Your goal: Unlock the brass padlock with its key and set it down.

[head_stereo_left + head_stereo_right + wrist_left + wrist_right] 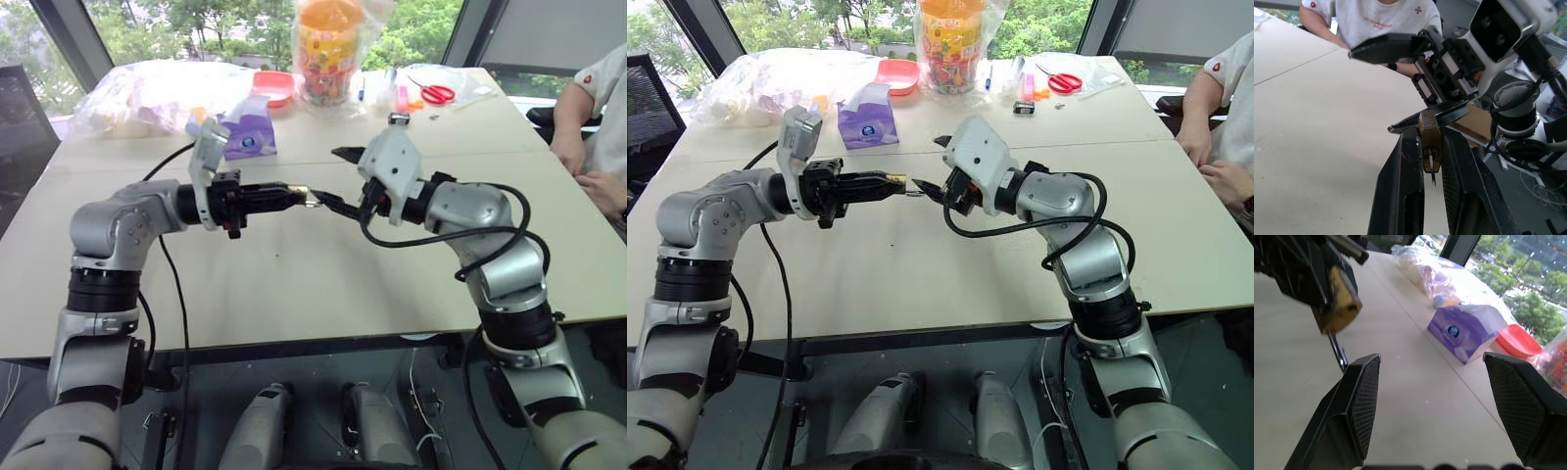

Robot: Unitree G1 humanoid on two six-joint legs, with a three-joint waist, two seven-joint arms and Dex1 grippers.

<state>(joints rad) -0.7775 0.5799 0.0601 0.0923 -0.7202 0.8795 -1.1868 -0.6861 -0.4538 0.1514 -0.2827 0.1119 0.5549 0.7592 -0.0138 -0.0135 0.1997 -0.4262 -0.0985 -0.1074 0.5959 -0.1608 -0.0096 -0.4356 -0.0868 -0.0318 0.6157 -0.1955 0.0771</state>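
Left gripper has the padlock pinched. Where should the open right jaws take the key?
Judging by the wrist views, no key can be made out to take; what sticks out of the brass padlock clamped in the left gripper is its shackle.

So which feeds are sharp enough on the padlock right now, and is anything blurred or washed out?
Left wrist view: brass padlock sharp between the left gripper fingers. Right wrist view: padlock blurred, close to the lens; the open right gripper and tissue box clearer. Head views: window bright, padlock tiny.
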